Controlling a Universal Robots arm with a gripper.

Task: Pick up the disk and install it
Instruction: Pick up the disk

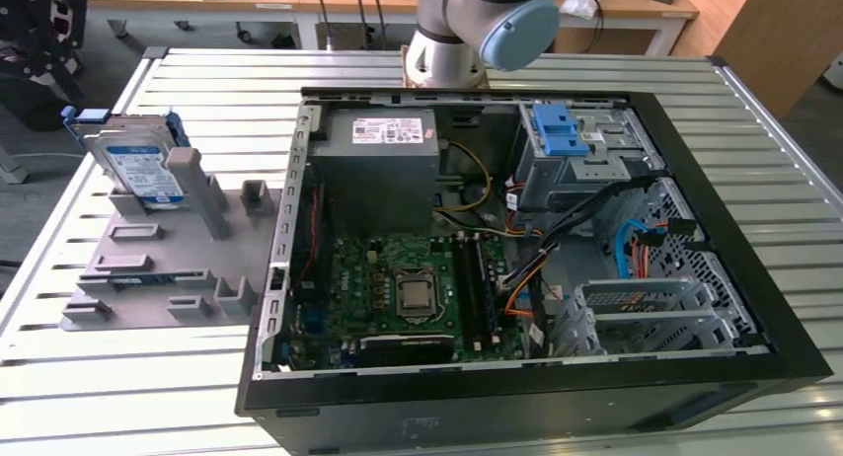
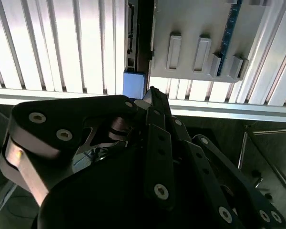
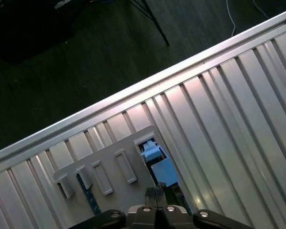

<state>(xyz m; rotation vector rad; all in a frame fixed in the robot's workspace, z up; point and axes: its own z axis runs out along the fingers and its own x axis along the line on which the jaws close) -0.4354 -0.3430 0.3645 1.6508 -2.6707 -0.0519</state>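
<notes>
Exterior view: the disk (image 1: 142,170) stands on edge in a slot of a grey holder (image 1: 158,268), at the exterior view's left of an open computer case (image 1: 737,278).
Disk: silver body with a white-and-blue label facing outward and a blue bracket (image 1: 90,114) along its edges. It leans back slightly.
Holder: lies flat on the ribbed metal worktop (image 1: 79,377), just beside the case wall.
Case: lies on its side with the cover off. The circuit board, power supply, cables and metal drive cage are exposed.
Hand (image 2: 151,93): in both wrist views it sits over the holder, with its tips close to the blue end of the disk. Whether they touch cannot be told.
Hand state: fingers pressed together, with nothing between them.
Arm base (image 1: 455,32): mounted at the far edge of the worktop, behind the case.
</notes>
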